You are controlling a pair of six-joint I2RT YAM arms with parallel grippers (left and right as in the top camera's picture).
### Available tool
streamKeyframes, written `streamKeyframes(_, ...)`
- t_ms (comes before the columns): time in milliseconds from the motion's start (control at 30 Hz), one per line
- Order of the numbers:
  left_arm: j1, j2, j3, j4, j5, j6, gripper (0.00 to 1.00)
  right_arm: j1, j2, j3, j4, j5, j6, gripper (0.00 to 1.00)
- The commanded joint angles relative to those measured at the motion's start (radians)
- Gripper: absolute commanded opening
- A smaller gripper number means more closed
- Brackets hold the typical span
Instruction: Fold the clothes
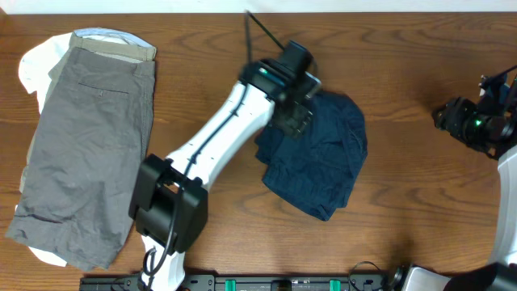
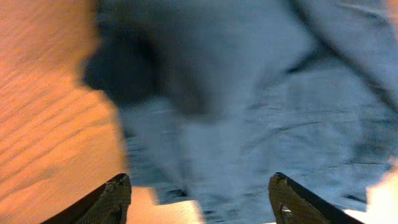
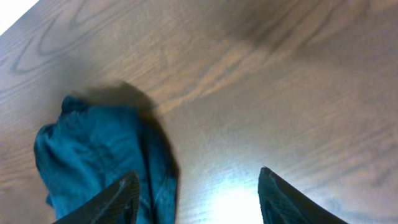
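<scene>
Wood-grain table (image 1: 404, 234) fills every view, and the work sits a little toward 3 o'clock of its middle. Seen from its own wrist camera, the left gripper (image 2: 199, 186) has its jaws spread wide with nothing pinched between them. Blue cloth lies close beneath, though that view is blurred. From overhead it hangs over the 10 o'clock corner of the navy shorts (image 1: 323, 153), which lie crumpled and bunched rather than flat. The right gripper (image 3: 198, 186) waits well apart at the table's 3 o'clock side, jaws also wide and empty, with the shorts toward 8 o'clock in its wrist view. My main worry is a pinch that takes several layers at once, since the cloth is doubled over itself. That would lift a lump instead of one edge and leave the fold crooked. A pinch that is too shallow could slip off the soft fabric. Dragging toward 9 o'clock risks pushing cloth against the grey shorts (image 1: 89, 145) stacked on a white garment (image 1: 32, 69). Bare wood lies open from the shorts toward 3 and 5 o'clock, so spreading looks safest there. The far edge at 12 o'clock sits nearer.
</scene>
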Motion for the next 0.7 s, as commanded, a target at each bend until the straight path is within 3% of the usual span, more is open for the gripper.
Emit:
streamKeyframes(0,-0.083,-0.025,0.0,-0.003,0.047,0.003,0.74,-0.008,0.036,0.0,0.032,-0.003,-0.024,0.6)
streamKeyframes(267,-0.254,-0.014,-0.002,0.025,0.042,-0.159,0.75,-0.048,0.098,0.0,0.055,-0.004,-0.024,0.61)
streamKeyframes(533,-0.357,0.066,-0.003,0.104,-0.115,-0.316,0.75,-0.104,0.099,0.0,0.066,-0.02,-0.024,0.62)
streamKeyframes(667,-0.389,0.125,-0.003,0.141,-0.154,-0.34,0.75,-0.118,0.099,0.0,0.066,-0.035,-0.023,0.61)
